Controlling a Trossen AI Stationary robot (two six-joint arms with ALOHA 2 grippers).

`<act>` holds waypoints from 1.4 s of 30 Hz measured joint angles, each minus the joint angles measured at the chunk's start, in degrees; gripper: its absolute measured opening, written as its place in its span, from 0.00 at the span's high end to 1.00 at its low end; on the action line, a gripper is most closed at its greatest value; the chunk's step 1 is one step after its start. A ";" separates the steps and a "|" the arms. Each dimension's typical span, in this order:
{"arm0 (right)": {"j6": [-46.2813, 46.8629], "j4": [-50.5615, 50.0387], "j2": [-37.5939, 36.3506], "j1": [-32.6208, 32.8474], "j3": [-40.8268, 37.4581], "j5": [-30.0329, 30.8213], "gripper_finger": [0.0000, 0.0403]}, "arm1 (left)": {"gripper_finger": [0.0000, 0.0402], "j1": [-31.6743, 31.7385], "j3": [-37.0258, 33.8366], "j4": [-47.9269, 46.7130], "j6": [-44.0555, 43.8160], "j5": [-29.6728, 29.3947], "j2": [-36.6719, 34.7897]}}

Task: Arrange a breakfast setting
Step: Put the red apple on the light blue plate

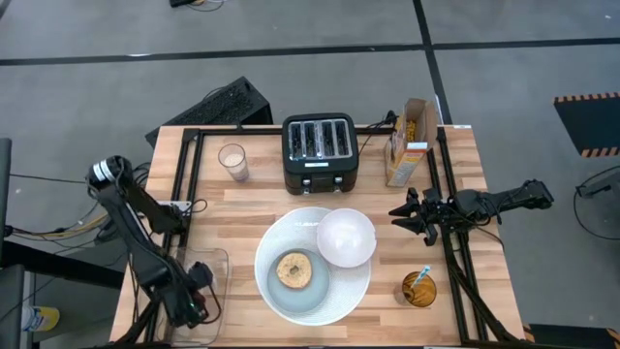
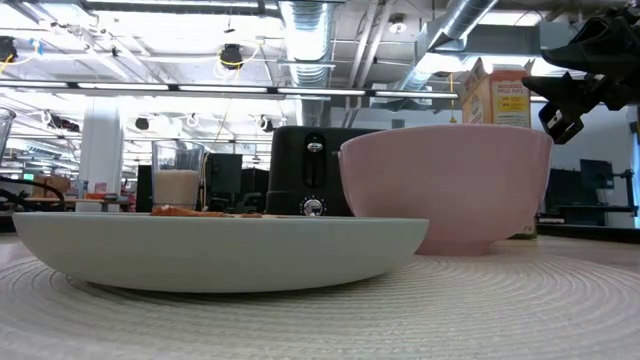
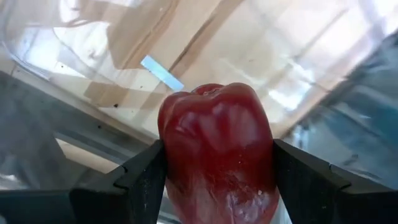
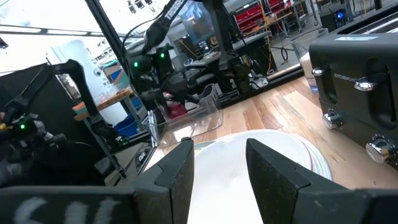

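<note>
My left gripper (image 1: pixel 197 302) is at the table's near left corner, inside a clear plastic tub (image 1: pixel 215 264), shut on a small red food piece (image 3: pixel 217 155). The large white placemat lies under the pale blue-grey plate (image 1: pixel 302 297), and the tan bagel (image 1: pixel 294 269) lies flat on that. The white bowl (image 1: pixel 346 237) rests on the large placemat's far right side. My right gripper (image 1: pixel 405 217) is open and empty, just right of the bowl and above the table. The blue-and-white straw (image 1: pixel 423 274) stands in an amber cup (image 1: pixel 418 290). An orange cereal box (image 1: pixel 408 143) stands upright at the far right. My left gripper pinches the red piece's two opposite sides (image 3: pixel 171 158) between its two fingers (image 3: pixel 140 180). The glossy, lobed piece fills the gap, and its rounded end sticks out past the fingertips. The clear tub's floor shows beyond it; I cannot tell whether the piece touches it.
A black four-slot toaster (image 1: pixel 320 150) stands at the far middle, with a glass of milk (image 1: pixel 232 161) to its left. Black frame rails (image 1: pixel 190 184) run along both sides of the table. Bare wood lies between the tub and the large placemat.
</note>
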 joint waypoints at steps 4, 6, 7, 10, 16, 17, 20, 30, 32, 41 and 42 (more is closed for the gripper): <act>-0.01 0.00 0.00 -0.01 -0.01 0.01 0.58 | 0.40 0.00 0.04 -1.22 -0.15 -2.73 -5.14; 0.00 0.00 0.02 -0.02 -0.02 0.02 0.58 | 0.40 0.08 0.04 -1.66 -0.37 -4.83 -7.61; 0.00 0.00 0.01 -0.01 -0.01 0.02 0.58 | 0.40 0.21 0.04 -1.68 -0.37 -5.93 -8.85; 0.00 0.00 0.00 -0.01 -0.02 0.02 0.58 | 0.40 0.82 0.07 -1.64 -0.37 -9.48 -11.90; 0.00 0.00 0.01 -0.01 -0.01 0.01 0.58 | 0.40 2.60 0.11 -1.38 0.37 -18.92 -16.31; 0.00 0.00 0.01 0.00 -0.01 0.02 0.58 | 0.40 3.12 0.11 -1.03 1.01 -20.49 -16.78; 0.00 0.00 0.02 -0.02 -0.02 0.02 0.58 | 0.40 5.00 0.11 1.28 3.78 -24.63 -17.54; 0.00 0.00 0.01 0.00 -0.01 0.02 0.58 | 0.40 13.53 0.15 15.36 20.92 -29.81 -14.68; 0.00 0.00 0.01 -0.01 -0.02 0.02 0.58 | 0.40 15.06 0.15 17.77 24.34 -28.95 -13.63; -0.01 0.00 0.02 -0.02 -0.02 0.00 0.58 | 0.40 18.62 0.17 27.38 37.31 -27.95 -9.59; 0.00 0.00 0.00 0.00 -0.02 0.02 0.58 | 0.40 18.92 0.17 28.58 38.33 -27.94 -8.92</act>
